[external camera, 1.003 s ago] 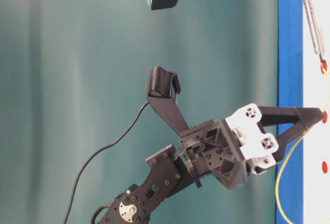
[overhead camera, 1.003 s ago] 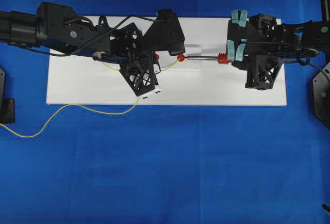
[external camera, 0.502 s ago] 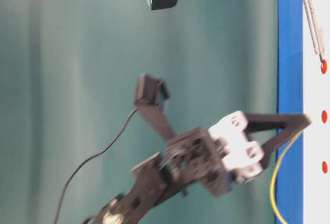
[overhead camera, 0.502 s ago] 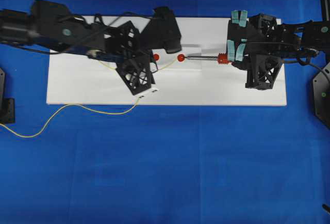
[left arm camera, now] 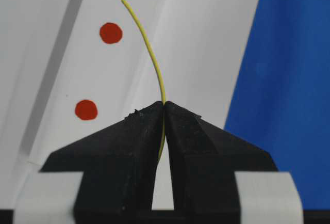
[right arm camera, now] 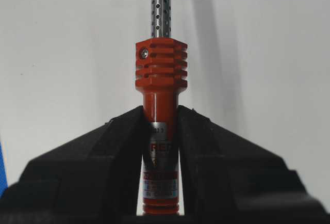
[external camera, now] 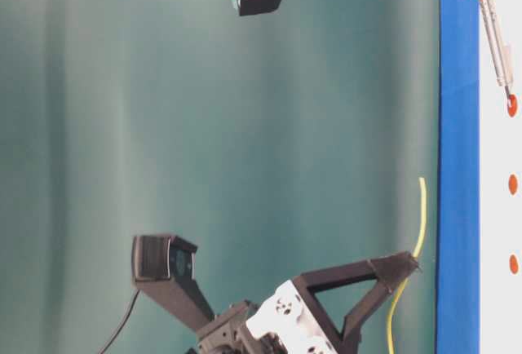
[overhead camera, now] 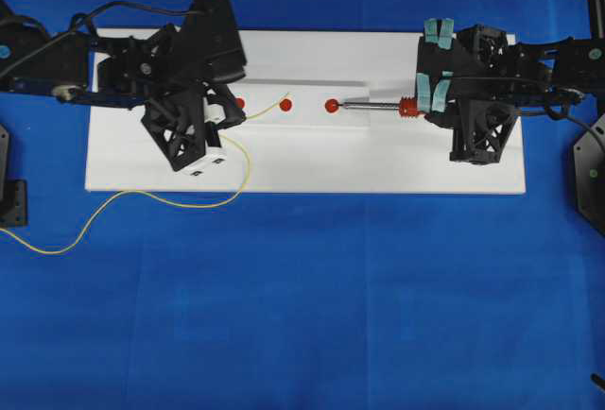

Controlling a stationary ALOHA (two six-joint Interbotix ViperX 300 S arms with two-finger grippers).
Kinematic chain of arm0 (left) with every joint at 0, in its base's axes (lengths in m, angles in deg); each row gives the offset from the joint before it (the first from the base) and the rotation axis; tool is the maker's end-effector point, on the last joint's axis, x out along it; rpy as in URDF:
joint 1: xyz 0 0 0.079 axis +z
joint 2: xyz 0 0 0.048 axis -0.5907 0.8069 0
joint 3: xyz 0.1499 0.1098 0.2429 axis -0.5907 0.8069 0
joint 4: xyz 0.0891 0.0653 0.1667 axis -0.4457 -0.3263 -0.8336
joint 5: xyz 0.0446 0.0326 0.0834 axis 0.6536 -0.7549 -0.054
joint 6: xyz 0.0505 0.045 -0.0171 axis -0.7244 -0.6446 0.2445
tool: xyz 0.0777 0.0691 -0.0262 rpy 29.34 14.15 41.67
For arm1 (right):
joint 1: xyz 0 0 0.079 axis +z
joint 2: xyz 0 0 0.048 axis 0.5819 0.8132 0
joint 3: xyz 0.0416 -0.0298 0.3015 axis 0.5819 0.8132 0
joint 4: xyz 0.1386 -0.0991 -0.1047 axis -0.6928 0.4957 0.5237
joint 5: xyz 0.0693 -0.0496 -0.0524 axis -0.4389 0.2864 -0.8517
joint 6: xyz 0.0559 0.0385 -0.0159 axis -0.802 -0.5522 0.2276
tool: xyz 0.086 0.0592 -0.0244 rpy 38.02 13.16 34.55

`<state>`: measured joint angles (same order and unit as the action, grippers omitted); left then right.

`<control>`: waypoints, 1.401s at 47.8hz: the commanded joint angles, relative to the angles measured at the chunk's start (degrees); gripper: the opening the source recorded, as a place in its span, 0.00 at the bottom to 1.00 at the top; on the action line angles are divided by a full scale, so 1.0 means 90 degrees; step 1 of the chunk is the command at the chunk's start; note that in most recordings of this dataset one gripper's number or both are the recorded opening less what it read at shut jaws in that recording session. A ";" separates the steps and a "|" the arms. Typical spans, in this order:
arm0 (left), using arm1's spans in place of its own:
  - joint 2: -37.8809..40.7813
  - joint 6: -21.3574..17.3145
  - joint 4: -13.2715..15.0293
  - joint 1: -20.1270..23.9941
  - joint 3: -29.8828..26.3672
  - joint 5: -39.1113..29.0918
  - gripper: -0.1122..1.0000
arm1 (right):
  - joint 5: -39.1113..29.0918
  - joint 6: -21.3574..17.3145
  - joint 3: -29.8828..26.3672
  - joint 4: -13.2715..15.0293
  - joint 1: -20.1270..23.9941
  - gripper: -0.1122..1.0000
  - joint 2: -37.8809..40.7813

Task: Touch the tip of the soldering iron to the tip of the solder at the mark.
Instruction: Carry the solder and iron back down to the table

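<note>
Blue cloth covers the bench, with a white board (overhead camera: 302,160) laid across it as our landmark. Over the board's left end, the left gripper (left arm camera: 164,105) has its jaws pinched tight on the solder (left arm camera: 149,48), whose free yellow end arcs up past two of the red dots (left arm camera: 111,32), lifted clear of the surface. Over the board's right end, the right gripper (right arm camera: 161,126) is clamped on the soldering iron (right arm camera: 160,79) at its handle below the red collar, its silver tip resting at the rightmost red dot (overhead camera: 331,106), well apart from the solder's end.
</note>
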<state>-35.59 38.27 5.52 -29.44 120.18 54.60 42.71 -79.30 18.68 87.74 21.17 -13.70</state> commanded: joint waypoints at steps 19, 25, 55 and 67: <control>-0.0449 0.0000 0.0000 -0.0098 0.0352 0.0215 0.12 | 0.0293 -0.0059 0.0342 -0.0029 -0.0010 0.16 -0.1348; -0.0605 0.0010 0.0000 -0.0117 0.0537 0.0361 0.12 | 0.0430 -0.0303 0.0625 -0.0029 -0.0010 0.16 -0.1963; -0.0928 0.1191 0.0020 -0.1338 0.1035 0.1240 0.12 | 0.1367 -0.1602 0.0703 -0.0137 0.1865 0.16 -0.2373; -0.0889 0.1445 0.0020 -0.2773 0.1572 0.2520 0.12 | 0.1992 -0.1992 0.0674 -0.0137 0.3223 0.16 -0.1738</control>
<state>-43.41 51.11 5.78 -51.59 133.71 73.41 58.80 -96.79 26.24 86.69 47.45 -31.28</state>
